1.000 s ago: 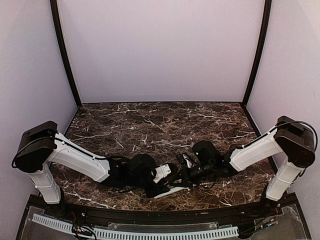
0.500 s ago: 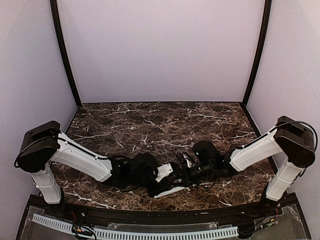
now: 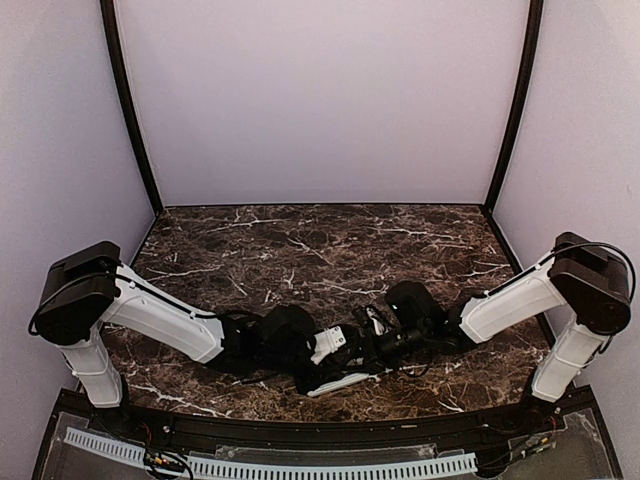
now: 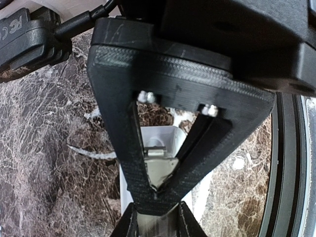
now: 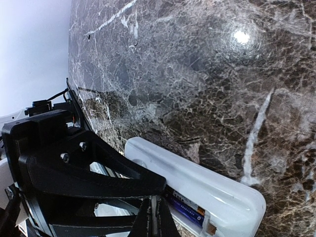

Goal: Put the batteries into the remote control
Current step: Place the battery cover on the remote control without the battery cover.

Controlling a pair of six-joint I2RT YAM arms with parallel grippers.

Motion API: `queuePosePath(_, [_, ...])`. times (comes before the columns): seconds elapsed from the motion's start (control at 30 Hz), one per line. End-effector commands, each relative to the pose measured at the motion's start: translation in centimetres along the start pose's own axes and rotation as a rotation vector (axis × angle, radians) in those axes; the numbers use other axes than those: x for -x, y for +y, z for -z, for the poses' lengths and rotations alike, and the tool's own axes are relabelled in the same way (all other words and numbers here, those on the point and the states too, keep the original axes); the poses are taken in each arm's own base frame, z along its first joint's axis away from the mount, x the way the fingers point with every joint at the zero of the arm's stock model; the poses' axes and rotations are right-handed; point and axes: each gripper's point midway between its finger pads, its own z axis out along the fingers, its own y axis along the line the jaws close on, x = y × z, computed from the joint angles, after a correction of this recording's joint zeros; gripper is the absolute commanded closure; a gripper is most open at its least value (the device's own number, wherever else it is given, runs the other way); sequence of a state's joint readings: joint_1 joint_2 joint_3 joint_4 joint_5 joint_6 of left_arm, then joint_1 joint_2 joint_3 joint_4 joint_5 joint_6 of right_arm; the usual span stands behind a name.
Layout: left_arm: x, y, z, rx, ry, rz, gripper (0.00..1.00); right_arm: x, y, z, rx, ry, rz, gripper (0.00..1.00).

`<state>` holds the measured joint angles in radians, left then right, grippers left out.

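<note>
From above, the remote control (image 3: 345, 381) lies at lower centre near the front edge of the table (image 3: 320, 250), where a shove could slide it off. In the left wrist view the left gripper (image 4: 159, 224), bottom centre, straddles it with narrow jaws, pinching or not I cannot tell, so it may twist under the right gripper (image 4: 158, 193), tips closed together mid-frame. In the right wrist view those tips sit at the bottom beside a battery (image 5: 186, 206) in the remote's open back; off-centre pressure could pop it out

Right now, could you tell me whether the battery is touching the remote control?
Touching. The right wrist view shows the battery lying inside the open bay of the remote control, with no gap visible between them.
</note>
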<state>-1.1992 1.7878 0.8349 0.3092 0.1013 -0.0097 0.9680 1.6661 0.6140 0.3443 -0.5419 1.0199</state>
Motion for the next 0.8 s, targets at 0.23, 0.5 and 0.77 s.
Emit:
queuePosePath(0.23, [-5.5, -0.4, 0.2, -0.015, 0.185, -0.03, 0.85, -1.3, -2.3, 0.8, -0.135, 0.021, -0.016, 0.82])
queuePosePath(0.5, [-6.7, -0.5, 0.3, -0.003, 0.223, -0.034, 0.86, 0.1, -1.2, 2.3, -0.168, -0.01, 0.029, 0.7])
queuePosePath(0.77, [-6.8, -0.5, 0.1, -0.003, 0.232, -0.034, 0.87, 0.8, -0.5, 3.9, -0.245, -0.024, 0.078, 0.64])
